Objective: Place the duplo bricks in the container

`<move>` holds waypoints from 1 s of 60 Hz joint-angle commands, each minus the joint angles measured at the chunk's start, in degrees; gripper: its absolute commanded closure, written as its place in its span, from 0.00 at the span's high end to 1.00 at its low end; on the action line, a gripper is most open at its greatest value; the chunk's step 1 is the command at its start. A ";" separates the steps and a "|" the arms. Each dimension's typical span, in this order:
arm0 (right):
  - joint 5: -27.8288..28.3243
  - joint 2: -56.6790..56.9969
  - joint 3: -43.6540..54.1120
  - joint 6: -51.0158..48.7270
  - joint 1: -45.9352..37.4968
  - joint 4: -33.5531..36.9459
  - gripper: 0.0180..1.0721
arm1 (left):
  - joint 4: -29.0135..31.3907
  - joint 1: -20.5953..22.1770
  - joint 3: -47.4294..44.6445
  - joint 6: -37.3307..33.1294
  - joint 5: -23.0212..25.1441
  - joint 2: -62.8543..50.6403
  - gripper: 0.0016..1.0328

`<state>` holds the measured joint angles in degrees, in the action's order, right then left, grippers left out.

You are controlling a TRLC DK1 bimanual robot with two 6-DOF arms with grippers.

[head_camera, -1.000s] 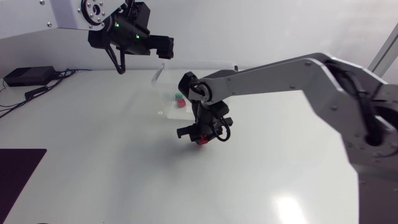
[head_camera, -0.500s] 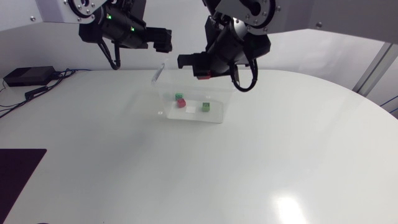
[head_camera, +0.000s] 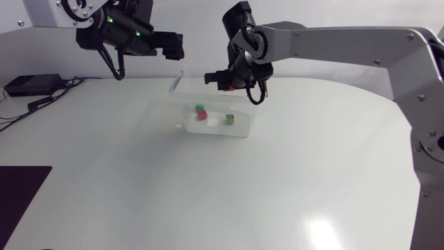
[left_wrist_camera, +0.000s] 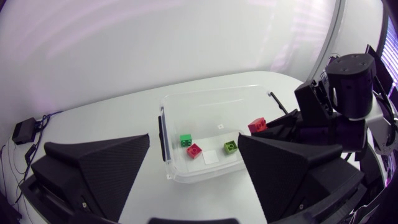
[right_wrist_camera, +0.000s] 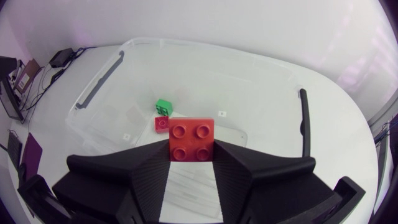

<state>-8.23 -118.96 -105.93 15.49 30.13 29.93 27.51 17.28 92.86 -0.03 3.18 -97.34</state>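
Right hand (head_camera: pixel 223 80) has come up off the tabletop (head_camera: pixel 139 187), where it sat low and nearer the front 1.0 s ago. It now hangs above the right part of the container (head_camera: pixel 194 126), close to where it was 0.5 s ago, though the arm now comes in stretched from the right edge. Left hand (head_camera: pixel 171 46) has drifted slightly toward the left edge over the same second. Container contents have not shifted.

Right hand: both fingers are clamped on the held red brick (right_wrist_camera: pixel 191 140), one on each side, studs facing the wrist camera. It is a square brick with four studs. From the left wrist view the same brick (left_wrist_camera: pixel 257 126) sits at the tip of the right hand (left_wrist_camera: pixel 283 124), over the right part of the container.

Left hand (left_wrist_camera: pixel 194 146): fingers spread wide apart, nothing between them. It is raised well above the tabletop, to the left of the container.

Container: clear plastic, open, resting on the tabletop. Inside it on the floor:
- green brick (head_camera: pixel 200 108), toward the left end
- small red brick (head_camera: pixel 202 115), touching or just beside the green brick
- light green brick (head_camera: pixel 229 119), apart from those two
- white label (head_camera: pixel 213 121), between the small red brick and the light green brick

Right wrist view shows the green brick (right_wrist_camera: pixel 163 104) and small red brick (right_wrist_camera: pixel 161 124) ahead of the hand. The light green brick is hidden there.
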 commanded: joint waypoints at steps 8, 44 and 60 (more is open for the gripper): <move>-3.20 -1.37 -2.70 -2.04 -0.07 -1.37 0.96 | -0.52 -0.58 -1.80 -0.41 0.51 3.12 0.96; -6.80 26.67 22.96 -6.43 -2.36 -11.48 0.96 | -0.61 -0.05 -8.84 -0.58 -4.67 15.87 0.96; -8.12 43.90 36.67 -9.77 -5.78 -14.73 0.96 | -1.67 0.04 -16.57 -2.16 -11.00 27.82 0.96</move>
<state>-15.57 -79.35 -73.01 7.44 25.04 16.10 26.48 17.26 79.02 -1.04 -6.57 -73.47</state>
